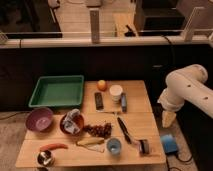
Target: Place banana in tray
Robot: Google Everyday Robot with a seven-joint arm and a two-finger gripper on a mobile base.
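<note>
The banana (91,143) lies flat close to the near edge of the table (140,118), between the red-orange chili-shaped item (54,147) on its left and a small blue cup (114,145) just to its right. A dark cluster (99,130) sits just beyond it. The tray (57,93) sits at the far left corner with nothing showing inside it. The gripper (169,119) hangs off the right side of the table, pointing down at the end of the pale arm (186,90) and well apart from the banana; whether it is apart or together I cannot tell. The step in hand looks like the reach. Done well, it would come in from above, close across the fruit's short width at its middle, and keep off the blue cup and dark cluster that crowd it. The carry then runs far and left, past the red bowl (72,123) and purple bowl (40,120), so lift clear of their rims and lower over the tray's middle before letting go. No brand, label or writing can be read on anything here.
</note>
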